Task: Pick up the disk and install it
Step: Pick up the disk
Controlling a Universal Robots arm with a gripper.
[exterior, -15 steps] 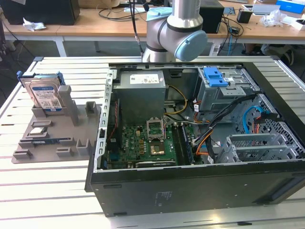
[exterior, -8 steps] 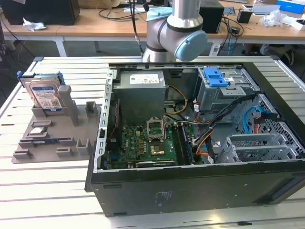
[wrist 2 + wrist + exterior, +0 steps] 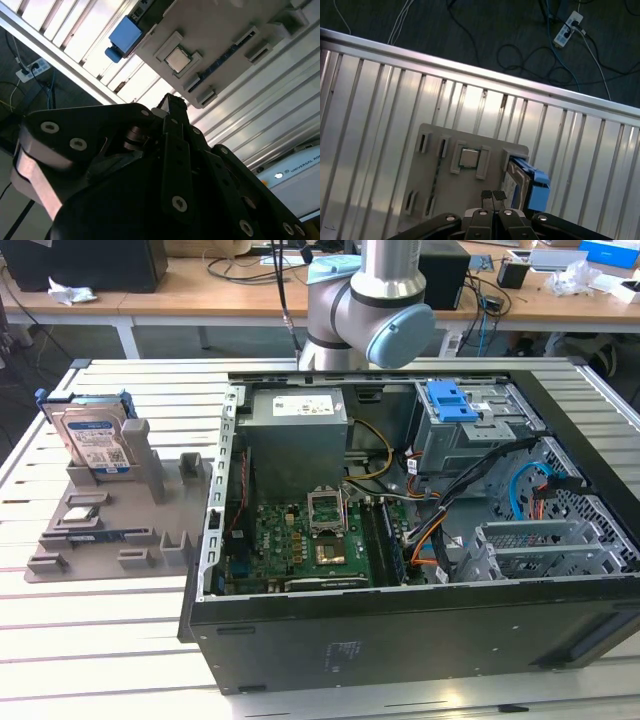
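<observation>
The disk (image 3: 95,440), silver with a white-and-blue label in a blue carrier, stands on edge in a grey holder tray (image 3: 120,525) on the exterior view's left. In the first wrist view my gripper (image 3: 493,195) hangs well above that tray (image 3: 447,192) with its fingertips pressed together and nothing between them. The disk (image 3: 516,181) sits just beside the fingertips' line. In the second wrist view the gripper (image 3: 172,101) points toward the tray (image 3: 220,30), and the disk's blue carrier (image 3: 125,34) shows at the tray's end.
An open computer case (image 3: 400,630) lies on the slatted metal table (image 3: 90,640), holding a grey power supply box (image 3: 295,440), a motherboard (image 3: 310,550) and a blue-handled drive cage (image 3: 455,405). A small square chip (image 3: 468,157) sits on the tray. Cables and a power strip (image 3: 567,27) lie on the floor.
</observation>
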